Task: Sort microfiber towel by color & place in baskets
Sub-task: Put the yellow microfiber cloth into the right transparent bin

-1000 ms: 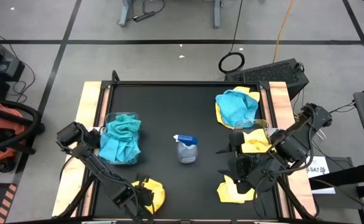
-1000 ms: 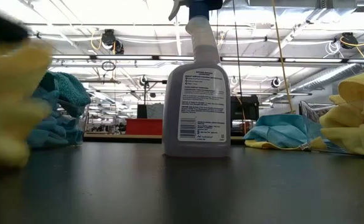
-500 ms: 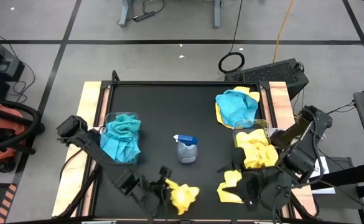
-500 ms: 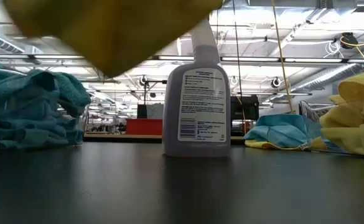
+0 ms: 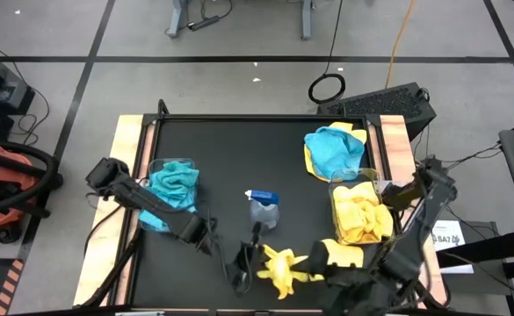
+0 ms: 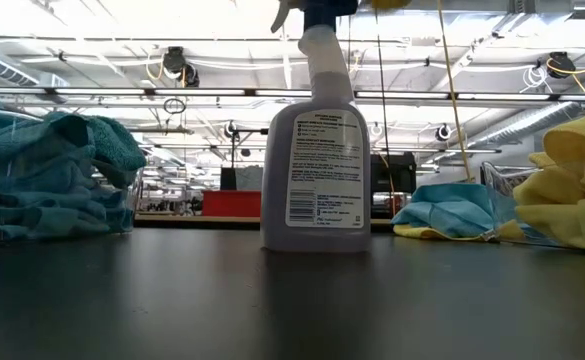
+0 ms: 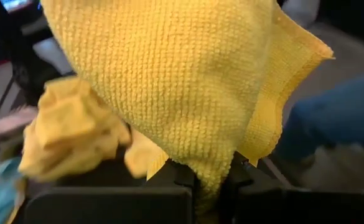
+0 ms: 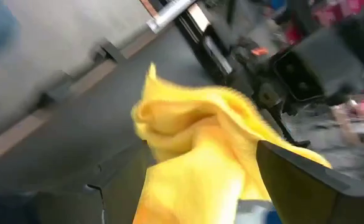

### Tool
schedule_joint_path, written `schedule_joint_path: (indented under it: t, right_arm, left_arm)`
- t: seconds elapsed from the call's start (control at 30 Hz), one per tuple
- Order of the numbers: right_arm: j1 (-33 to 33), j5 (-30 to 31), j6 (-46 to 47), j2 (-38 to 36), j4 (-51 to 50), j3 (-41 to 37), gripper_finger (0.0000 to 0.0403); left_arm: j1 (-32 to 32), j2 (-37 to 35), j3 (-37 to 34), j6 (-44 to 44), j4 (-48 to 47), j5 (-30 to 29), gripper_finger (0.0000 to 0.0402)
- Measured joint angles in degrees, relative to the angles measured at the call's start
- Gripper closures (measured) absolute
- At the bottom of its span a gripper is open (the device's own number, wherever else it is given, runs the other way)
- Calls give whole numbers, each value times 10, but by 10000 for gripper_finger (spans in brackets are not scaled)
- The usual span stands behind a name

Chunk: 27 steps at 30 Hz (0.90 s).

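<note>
Near the desk's front edge, I had the left gripper [image 5: 255, 256] pinching a yellow towel [image 5: 282, 266], which hung from its pressed-together fingers [image 7: 188, 180] just in front of the spray bottle [image 5: 263, 210]. My right gripper [image 5: 340, 279] sat close beside it at the front right, its fingers [image 8: 297, 168] spread wide with the same yellow towel [image 5: 340, 254] between them. Teal towels [image 5: 170, 193] filled the left basket [image 5: 155, 165] by the left edge. Yellow towels [image 5: 359, 211] lay in the right basket [image 5: 355, 178] by the right edge. At the back right, a teal towel [image 5: 333, 150] lay on a yellow one.
</note>
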Motion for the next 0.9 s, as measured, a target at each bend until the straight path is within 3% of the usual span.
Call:
schedule_joint_path:
  t: [0.1, 0.3, 0.57, 0.73, 0.9]
  right_arm:
    - [0, 60, -41, 27, -5, 0, 110]
    - [-3, 121, -84, 62, -9, 0, 110]
    - [-8, 174, -81, 67, 3, 0, 121]
    - [-10, 186, -105, 67, 30, 0, 169]
    - [-9, 187, -137, 67, 48, 0, 254]
  left_arm:
    - [18, 0, 0, -12, 31, 43, 381]
    - [39, 0, 0, -30, 81, 135, 381]
    - [42, 0, 0, -29, 114, 153, 381]
    - [47, 0, 0, -31, 116, 155, 366]
    - [47, -1, 0, -30, 123, 148, 347]
